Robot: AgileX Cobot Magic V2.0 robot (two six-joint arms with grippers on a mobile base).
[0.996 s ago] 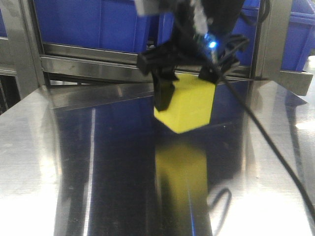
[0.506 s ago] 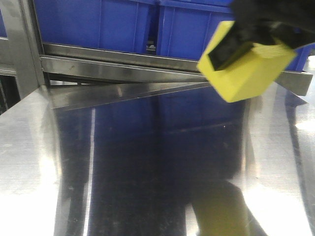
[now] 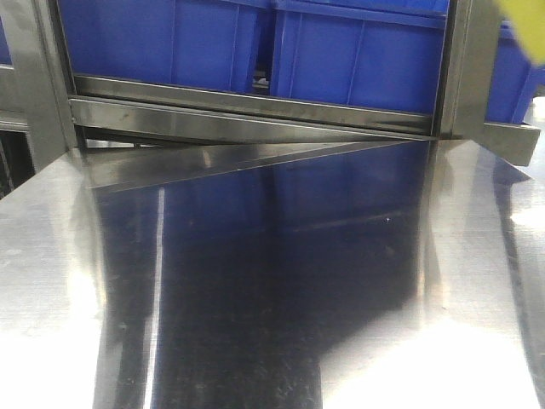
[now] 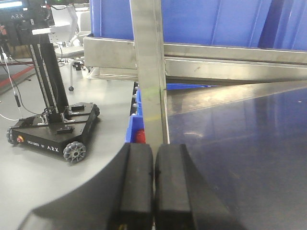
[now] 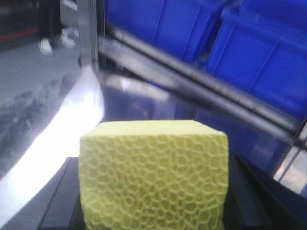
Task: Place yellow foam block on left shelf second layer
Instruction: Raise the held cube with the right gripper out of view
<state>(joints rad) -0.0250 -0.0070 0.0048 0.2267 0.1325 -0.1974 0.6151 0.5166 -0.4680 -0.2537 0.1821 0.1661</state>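
Over the steel table, in the front-facing view, only a blurred sliver of the yellow foam block shows, at the top right corner of the frame and high above the tabletop. Behind the table, blue bins sit on a steel shelf rail, and the polished surface mirrors them as a dark blue sheen. From the left wrist camera, the left gripper has its two black fingers pressed flat against each other with nothing between them. It points toward a steel upright post at the table's edge. More blue bins and the shelf rail run beyond the post, and a black wheeled base stands on the grey floor to the left. From the right wrist camera, the right gripper clamps the yellow foam block between its black fingers, jaws spread to the cube's full width. The block's pitted near face fills the lower centre of the view, held up off the table, with blue bins and the slanting shelf rail blurred behind it.
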